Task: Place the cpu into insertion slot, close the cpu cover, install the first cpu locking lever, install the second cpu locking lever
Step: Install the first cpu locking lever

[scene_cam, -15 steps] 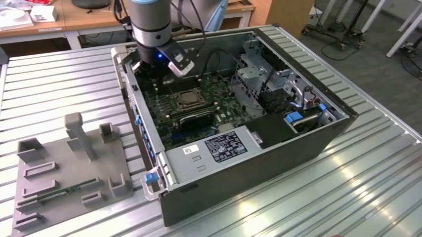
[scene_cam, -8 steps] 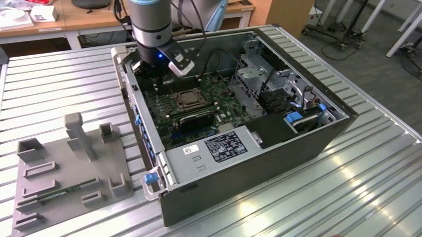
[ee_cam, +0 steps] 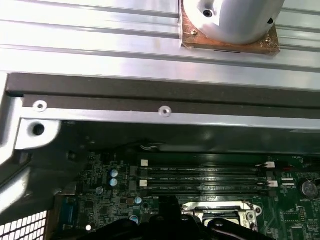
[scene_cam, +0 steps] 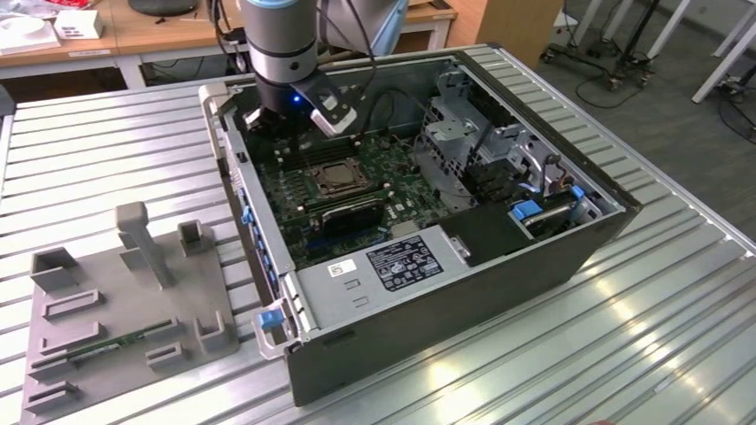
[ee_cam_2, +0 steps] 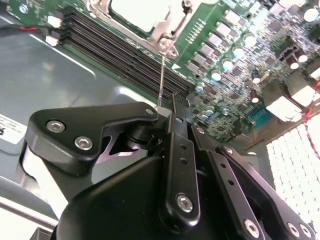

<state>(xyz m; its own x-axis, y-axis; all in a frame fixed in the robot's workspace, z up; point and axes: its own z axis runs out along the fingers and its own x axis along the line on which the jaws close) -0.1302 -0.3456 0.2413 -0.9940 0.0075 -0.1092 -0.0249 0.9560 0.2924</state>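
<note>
The cpu (ee_cam_2: 137, 12) lies pale and flat in the insertion slot (scene_cam: 335, 180) on the green motherboard. The silvery cpu cover (ee_cam_2: 162, 37) is folded down around it. A thin wire locking lever (ee_cam_2: 161, 80) runs from the cover's corner to my gripper (ee_cam_2: 164, 111), whose black fingers are closed on the lever's free end. In the exterior view my gripper (scene_cam: 292, 128) hangs inside the open case, just behind the socket and over the memory slots. The first wrist view shows the socket's rim (ee_cam: 220, 212) just past the gripper's black body.
Long black memory slots (ee_cam_2: 115, 50) lie beside the socket. The case wall (scene_cam: 243, 190) stands close on the exterior view's left. A black heatsink (scene_cam: 350, 215), a silver power supply (scene_cam: 378, 266) and a drive cage (scene_cam: 455, 133) crowd the case. A grey fixture (scene_cam: 119, 301) sits outside.
</note>
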